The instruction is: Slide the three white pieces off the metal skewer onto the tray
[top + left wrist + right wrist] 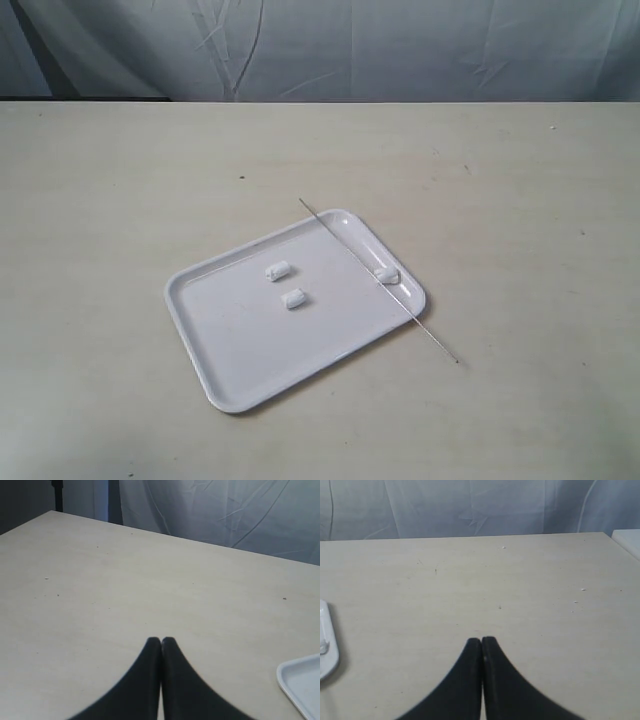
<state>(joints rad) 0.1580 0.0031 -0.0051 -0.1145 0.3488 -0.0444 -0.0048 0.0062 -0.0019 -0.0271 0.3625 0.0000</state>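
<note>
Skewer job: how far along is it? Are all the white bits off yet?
Done: two white pieces lie loose on the tray. In hand: nothing; the left end effector and right end effector are shut, empty, over the table. Left: the third piece lies against the metal skewer near the tray's rim; whether it is still threaded is unclear.

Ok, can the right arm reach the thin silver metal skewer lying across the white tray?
Probably yes: bare beige table shows between the shut right gripper and the thin metal skewer; its jaws must open first.
</note>
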